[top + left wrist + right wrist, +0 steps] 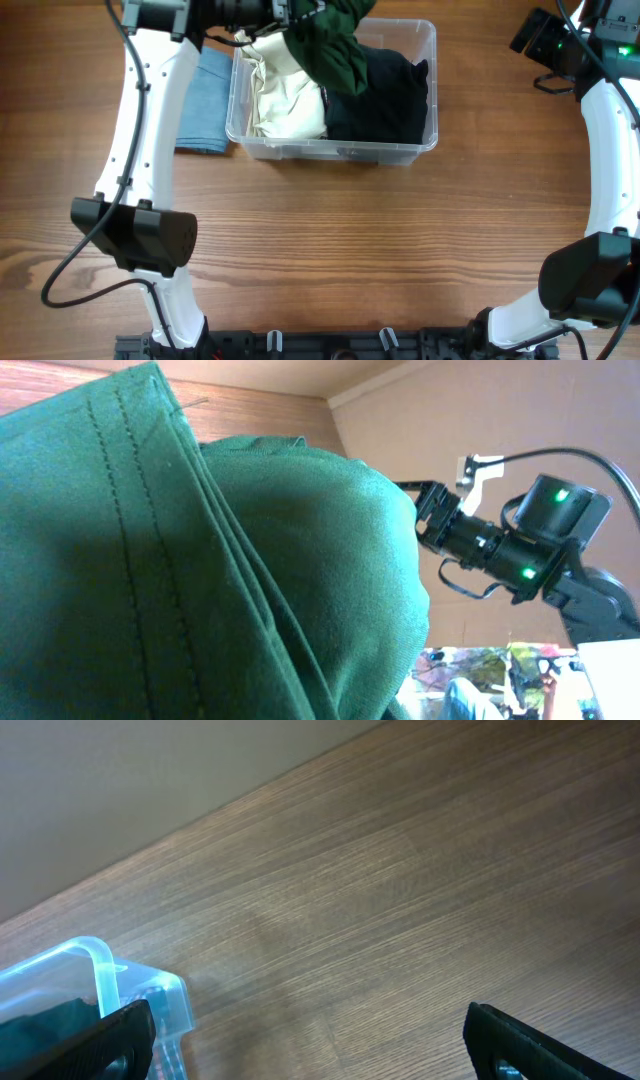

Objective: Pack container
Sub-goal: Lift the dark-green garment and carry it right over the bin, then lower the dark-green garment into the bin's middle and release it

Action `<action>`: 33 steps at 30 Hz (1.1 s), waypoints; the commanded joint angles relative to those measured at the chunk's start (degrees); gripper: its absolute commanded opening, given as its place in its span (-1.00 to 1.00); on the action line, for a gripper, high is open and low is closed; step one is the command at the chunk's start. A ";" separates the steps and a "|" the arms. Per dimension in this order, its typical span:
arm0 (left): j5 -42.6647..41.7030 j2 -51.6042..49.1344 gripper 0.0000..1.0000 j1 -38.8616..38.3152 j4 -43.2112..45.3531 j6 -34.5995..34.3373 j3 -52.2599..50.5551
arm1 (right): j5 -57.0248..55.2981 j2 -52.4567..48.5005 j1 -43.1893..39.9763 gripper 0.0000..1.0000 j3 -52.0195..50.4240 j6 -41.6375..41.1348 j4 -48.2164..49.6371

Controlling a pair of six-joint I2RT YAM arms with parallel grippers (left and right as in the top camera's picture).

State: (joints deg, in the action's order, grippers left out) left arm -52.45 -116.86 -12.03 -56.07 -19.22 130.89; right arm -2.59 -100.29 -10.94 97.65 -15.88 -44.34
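The clear plastic container [421,148] stands at the back middle of the table. It holds a cream garment [285,100] on the left and a black garment [385,95] on the right. My left gripper [292,14] is shut on a dark green garment [335,50] and holds it over the container's back left; the cloth fills the left wrist view [200,580] and hides the fingers. My right gripper [310,1035] is open and empty over bare table at the far right, with the container's corner [100,970] at its left finger.
A folded blue garment [205,105] lies on the table just left of the container. The right arm's wrist [560,45] hovers at the back right. A wall runs along the table's far edge.
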 commanded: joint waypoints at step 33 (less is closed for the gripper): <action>-4.28 -9.49 -0.92 -1.73 -12.24 37.09 -3.61 | 0.31 -0.76 0.15 1.00 -0.52 -0.81 0.11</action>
State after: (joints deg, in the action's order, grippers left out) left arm -55.86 -126.50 -15.40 -66.57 11.79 127.20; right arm -2.59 -100.29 -10.94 97.65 -15.88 -44.36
